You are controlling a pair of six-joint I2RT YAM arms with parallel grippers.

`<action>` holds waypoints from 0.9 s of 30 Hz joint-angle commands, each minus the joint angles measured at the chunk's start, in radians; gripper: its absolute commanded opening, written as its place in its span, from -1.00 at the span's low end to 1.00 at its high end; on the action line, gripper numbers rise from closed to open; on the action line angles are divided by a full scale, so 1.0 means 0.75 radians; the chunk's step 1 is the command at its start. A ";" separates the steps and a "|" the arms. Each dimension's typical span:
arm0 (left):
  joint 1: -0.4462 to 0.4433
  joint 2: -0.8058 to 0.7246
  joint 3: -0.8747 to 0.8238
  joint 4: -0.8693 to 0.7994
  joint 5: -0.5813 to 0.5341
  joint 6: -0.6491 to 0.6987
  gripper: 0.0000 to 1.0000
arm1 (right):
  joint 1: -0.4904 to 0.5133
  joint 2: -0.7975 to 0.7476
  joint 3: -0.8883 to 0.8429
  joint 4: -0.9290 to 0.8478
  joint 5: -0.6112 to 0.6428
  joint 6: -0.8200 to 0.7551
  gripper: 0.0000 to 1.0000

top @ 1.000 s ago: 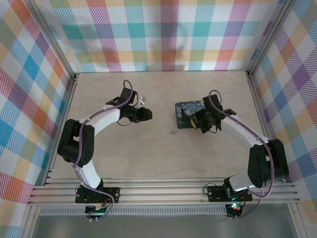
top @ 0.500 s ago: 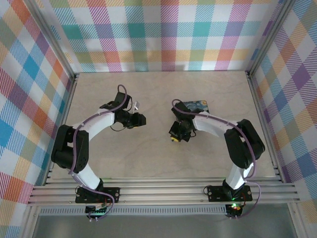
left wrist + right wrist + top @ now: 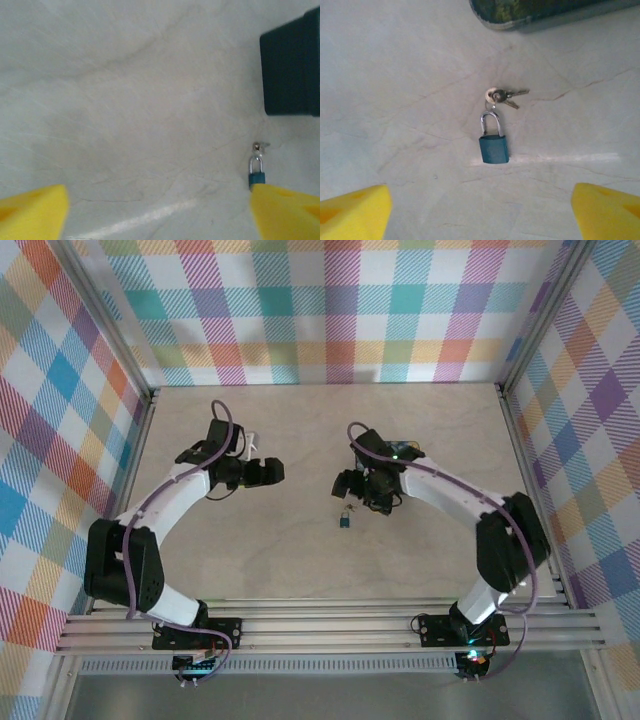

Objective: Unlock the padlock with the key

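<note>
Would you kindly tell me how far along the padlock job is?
The job is done: the padlock lies unlocked, the keys beside it. Neither gripper holds anything; the right gripper hangs open over it, the left gripper open too. Only drawing the arms back remains.

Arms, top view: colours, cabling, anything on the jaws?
Left arm and right arm match: white curved links, black joint housings, a purple cable looped along each. Jaws are tipped in yellow, seen in both wrist views.
</note>
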 commanded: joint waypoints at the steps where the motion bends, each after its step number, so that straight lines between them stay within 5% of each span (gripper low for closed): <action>1: 0.040 -0.095 0.054 -0.002 -0.171 0.071 1.00 | -0.022 -0.153 0.043 -0.092 0.217 -0.220 1.00; 6: 0.065 -0.234 -0.058 0.245 -0.356 0.158 1.00 | -0.152 -0.336 -0.039 0.020 0.523 -0.559 1.00; 11: 0.075 -0.307 -0.217 0.539 -0.506 0.368 1.00 | -0.401 -0.489 -0.354 0.569 0.571 -0.977 0.99; 18: 0.108 -0.305 -0.494 0.760 -0.628 0.360 1.00 | -0.733 -0.469 -0.718 1.068 0.325 -0.997 0.99; 23: 0.167 -0.339 -0.706 0.901 -0.690 0.301 1.00 | -0.745 -0.414 -0.961 1.483 0.186 -0.939 0.99; 27: 0.219 -0.377 -0.892 1.220 -0.646 0.251 1.00 | -0.744 -0.383 -1.064 1.638 0.239 -0.938 0.99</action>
